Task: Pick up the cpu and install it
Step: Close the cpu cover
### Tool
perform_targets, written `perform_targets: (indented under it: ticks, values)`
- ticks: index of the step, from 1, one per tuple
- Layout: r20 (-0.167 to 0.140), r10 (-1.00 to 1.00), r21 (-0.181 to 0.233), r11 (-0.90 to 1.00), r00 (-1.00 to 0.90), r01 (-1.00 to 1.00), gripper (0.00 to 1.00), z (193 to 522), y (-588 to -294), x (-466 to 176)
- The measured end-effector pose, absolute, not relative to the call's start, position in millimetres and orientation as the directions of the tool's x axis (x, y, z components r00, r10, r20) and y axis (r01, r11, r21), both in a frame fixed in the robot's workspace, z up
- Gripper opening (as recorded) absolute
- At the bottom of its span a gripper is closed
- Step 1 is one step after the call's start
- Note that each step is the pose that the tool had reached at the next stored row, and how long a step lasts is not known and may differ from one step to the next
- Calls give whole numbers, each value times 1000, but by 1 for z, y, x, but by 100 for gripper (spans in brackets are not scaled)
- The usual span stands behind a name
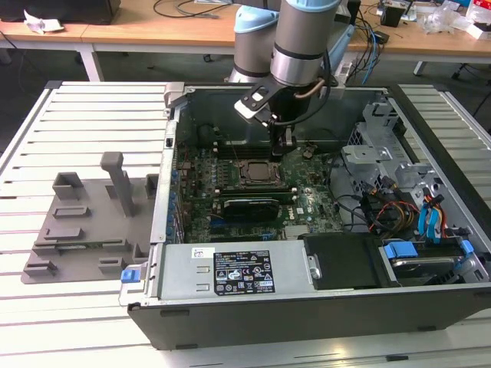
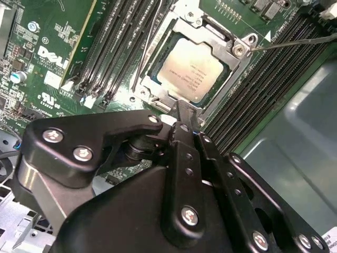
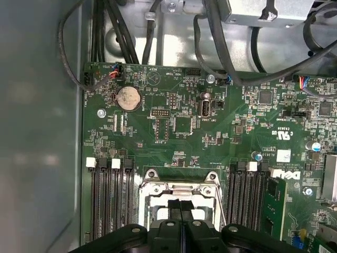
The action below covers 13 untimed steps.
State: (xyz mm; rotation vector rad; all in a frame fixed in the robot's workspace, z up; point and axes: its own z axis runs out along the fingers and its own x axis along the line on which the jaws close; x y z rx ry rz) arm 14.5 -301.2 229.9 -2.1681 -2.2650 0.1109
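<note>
silvery flat square cpu (image 2: 192,68) lies seated in the dark metal-edged socket frame (image 2: 231,45) on the green motherboard (image 1: 307,203). the grey arm (image 1: 303,38) stands upright, and its black gripper (image 1: 285,147) points down over the frame's edge toward the exterior view's right. its fingers are pressed together and hold nothing.

You have bright, even light from overhead in the exterior view. The white slatted tabletop (image 1: 84,115) at nine o'clock looks pale, almost washed out. The motherboard (image 1: 307,203) sits dimmer inside the computer case (image 1: 307,322), under the soft shadow of the arm (image 1: 303,38). In the second wrist view the cpu (image 2: 190,63) carries a pale sheen, and screw heads glint on the black end effector (image 2: 184,108).
</note>
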Motion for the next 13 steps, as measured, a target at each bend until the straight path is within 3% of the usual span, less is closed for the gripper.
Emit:
perform_targets:
  ticks: [13]
  values:
    - [-39,998,-54,49,-51,997,11,212,-307,-28]
